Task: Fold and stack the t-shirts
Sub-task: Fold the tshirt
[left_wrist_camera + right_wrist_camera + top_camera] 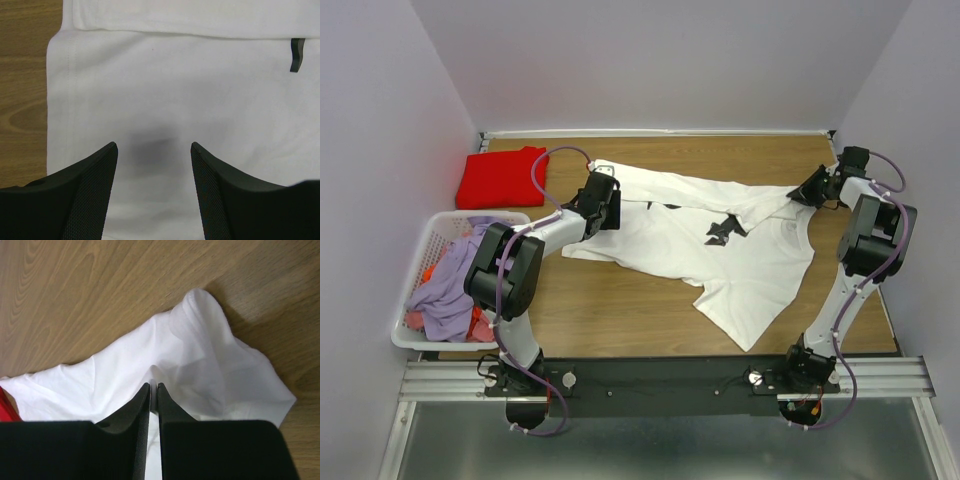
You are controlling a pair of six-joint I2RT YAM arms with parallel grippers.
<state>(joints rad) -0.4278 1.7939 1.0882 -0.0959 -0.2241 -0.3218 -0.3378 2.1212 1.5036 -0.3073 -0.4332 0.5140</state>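
Observation:
The white t-shirt [720, 250] lies spread and partly folded across the middle of the table, its black chest print [723, 230] showing. My left gripper [603, 200] hovers open over the shirt's left part [165, 95], nothing between its fingers [95, 190]. At the far right my right gripper [807, 192] is shut on a pinched fold of the white shirt's edge [200, 365]. The red t-shirt [500, 176] lies folded at the far left corner of the table; a sliver of it [6, 407] shows in the right wrist view.
A white slatted laundry basket [430, 235] with lilac, orange and pink clothes stands on the table's left part. Walls close in the table at the back and on both sides. Bare wood [620, 310] shows in front of the shirt.

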